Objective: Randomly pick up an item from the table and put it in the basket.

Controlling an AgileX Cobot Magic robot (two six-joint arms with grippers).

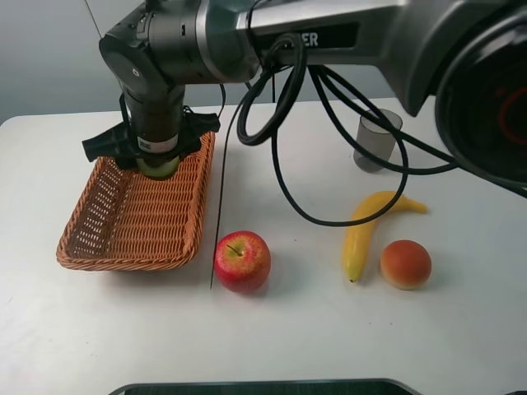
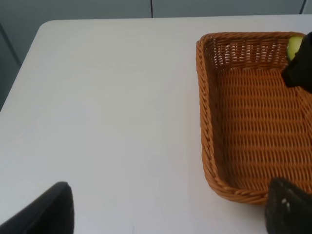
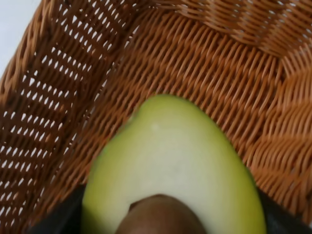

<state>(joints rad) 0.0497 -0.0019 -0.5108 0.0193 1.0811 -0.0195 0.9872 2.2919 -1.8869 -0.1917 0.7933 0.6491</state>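
Note:
The half avocado [image 1: 160, 170] is held in my right gripper [image 1: 156, 156], which reaches across from the right and hangs just above the far end of the wicker basket [image 1: 123, 262]. The gripper is shut on the avocado. The right wrist view shows its pale green cut face and brown pit [image 3: 170, 161] close up, with the basket weave [image 3: 204, 63] below. In the left wrist view the basket [image 2: 209, 146] stands on the white table [image 2: 107, 107], and a sliver of avocado [image 2: 294, 47] shows at its far corner. My left gripper [image 2: 168, 214] is open and empty, beside the basket.
On the table [image 1: 329, 337] right of the basket lie a red apple [image 1: 242, 261], a yellow banana [image 1: 366, 230] and a round orange fruit [image 1: 405, 263]. A grey translucent cup [image 1: 377, 140] stands at the back right. Black cables [image 1: 276, 140] hang from the right arm.

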